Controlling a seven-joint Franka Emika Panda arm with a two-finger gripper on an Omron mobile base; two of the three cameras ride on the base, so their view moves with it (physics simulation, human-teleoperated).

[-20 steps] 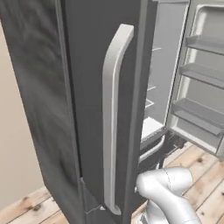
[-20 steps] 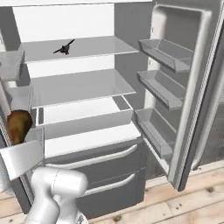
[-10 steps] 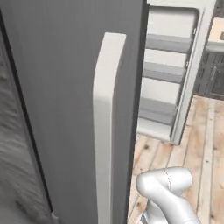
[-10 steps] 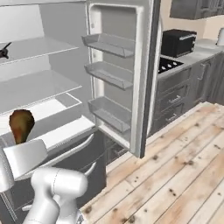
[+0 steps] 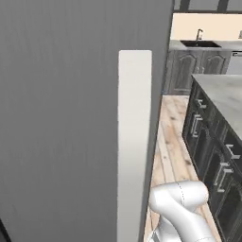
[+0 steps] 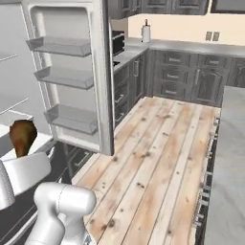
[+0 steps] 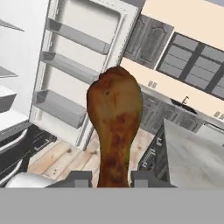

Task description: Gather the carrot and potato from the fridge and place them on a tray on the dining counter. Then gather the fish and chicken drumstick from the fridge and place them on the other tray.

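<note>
My gripper (image 7: 111,180) is shut on the thin end of a brown roasted chicken drumstick (image 7: 114,127), which stands upright between the two dark fingertips (image 7: 78,178). In the right base view the same drumstick (image 6: 23,136) sticks up above my white hand at the far left. The fridge (image 6: 72,72) stands open behind it, its right door swung out with bare door shelves. The grey-topped dining counter (image 6: 229,158) runs along the right edge, and its top (image 5: 222,97) also shows in the left base view.
The fridge's dark left door with its long pale handle (image 5: 134,142) is very close in the left base view. Wooden floor (image 6: 162,158) lies between fridge and counter. Dark cabinets (image 6: 191,72), a microwave (image 6: 117,42) and a sink tap (image 5: 200,34) line the back wall.
The whole picture has swung to the right with the base: the fridge's inside slid off to the left, and the floor, cabinets and counter came in. The drumstick stays in the gripper.
</note>
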